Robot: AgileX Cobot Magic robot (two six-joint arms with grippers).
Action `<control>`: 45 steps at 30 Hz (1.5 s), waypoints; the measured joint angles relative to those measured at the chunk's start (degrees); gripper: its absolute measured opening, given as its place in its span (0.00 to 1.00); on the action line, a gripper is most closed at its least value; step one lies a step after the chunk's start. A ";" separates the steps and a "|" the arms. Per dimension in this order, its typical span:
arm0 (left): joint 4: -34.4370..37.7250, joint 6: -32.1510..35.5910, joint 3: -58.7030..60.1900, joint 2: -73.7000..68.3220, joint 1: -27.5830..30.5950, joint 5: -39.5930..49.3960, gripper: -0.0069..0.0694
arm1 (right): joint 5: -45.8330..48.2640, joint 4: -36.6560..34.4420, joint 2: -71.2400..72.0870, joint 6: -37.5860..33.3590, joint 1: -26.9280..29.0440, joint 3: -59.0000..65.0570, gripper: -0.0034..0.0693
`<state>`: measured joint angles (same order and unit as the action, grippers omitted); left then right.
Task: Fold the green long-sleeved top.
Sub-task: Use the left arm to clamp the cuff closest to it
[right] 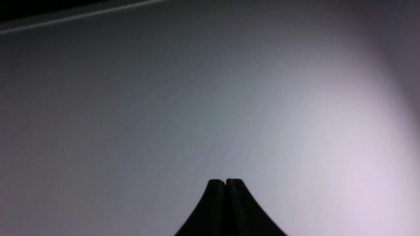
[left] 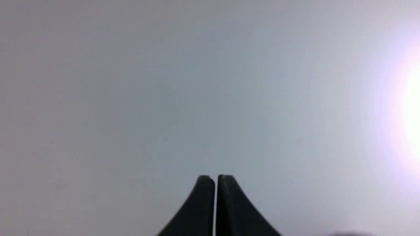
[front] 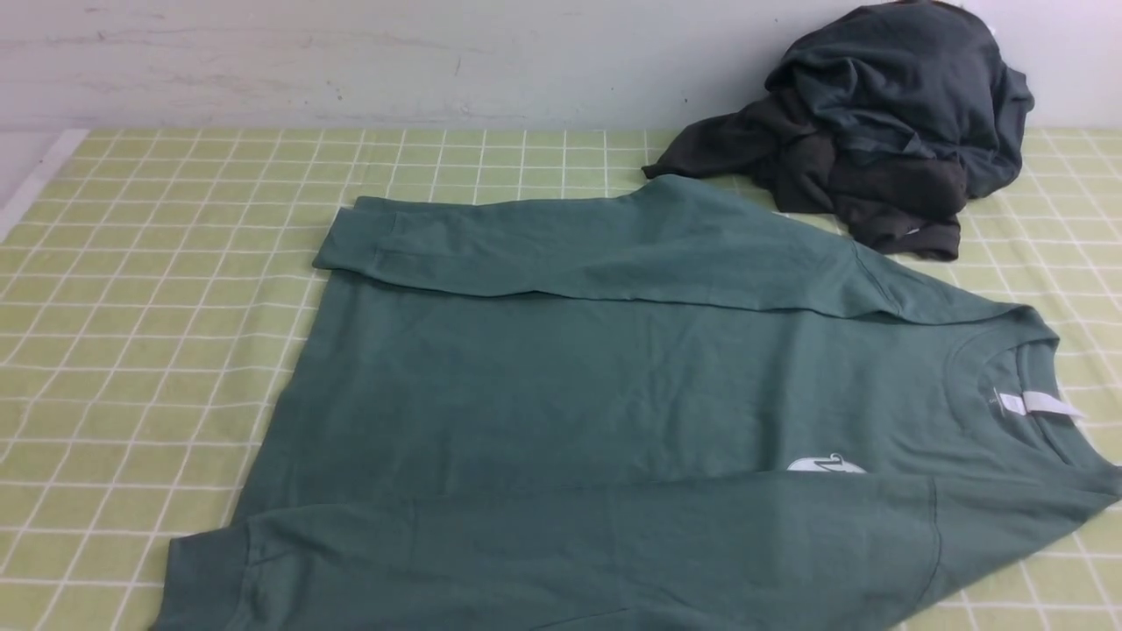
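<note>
Green long-sleeved top [front: 561,394] lies flat — both sleeves folded across, collar to the right.

Checked cloth [front: 158,289], clothes heap [front: 877,131] and wall [front: 351,61]
The checked cloth is yellow-green with a white grid; the clothes heap, crumpled and dark charcoal-grey, lies on its far right part, one piece trailing toward the cloth's middle; the wall, pale and scuffed, stands along its far edge
</note>
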<state>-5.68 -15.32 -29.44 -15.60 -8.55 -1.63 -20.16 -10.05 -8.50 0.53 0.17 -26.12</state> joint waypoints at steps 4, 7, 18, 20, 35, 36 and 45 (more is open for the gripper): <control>-1.02 -0.13 -3.62 -15.00 0.00 12.96 0.09 | 14.67 0.44 -12.91 -5.48 0.00 -7.68 0.03; -1.15 -0.23 -3.74 -25.63 0.00 15.53 0.09 | 28.66 0.44 -21.90 -5.89 0.00 -8.44 0.03; 0.95 0.09 -3.92 -50.09 0.00 24.77 0.09 | 65.49 -6.67 -46.70 -12.13 0.00 -8.44 0.03; 0.95 0.22 -4.27 -53.40 0.00 26.00 0.10 | 65.13 -10.23 -49.50 -15.99 0.00 -8.44 0.03; 5.68 2.67 -12.55 -74.18 9.66 32.94 0.59 | 63.61 -35.04 -52.02 -41.99 0.00 -8.44 0.03; 5.68 2.85 -12.63 -74.50 9.66 32.94 0.59 | 63.66 -35.16 -52.02 -42.12 0.00 -8.44 0.03; 12.88 10.08 -14.19 -78.43 9.79 32.89 0.24 | 64.44 -36.63 -52.04 -43.79 0.00 -8.44 0.03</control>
<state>7.20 -5.24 -43.63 -94.03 1.25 31.26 44.28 -46.69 -60.55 -43.26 0.17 -34.56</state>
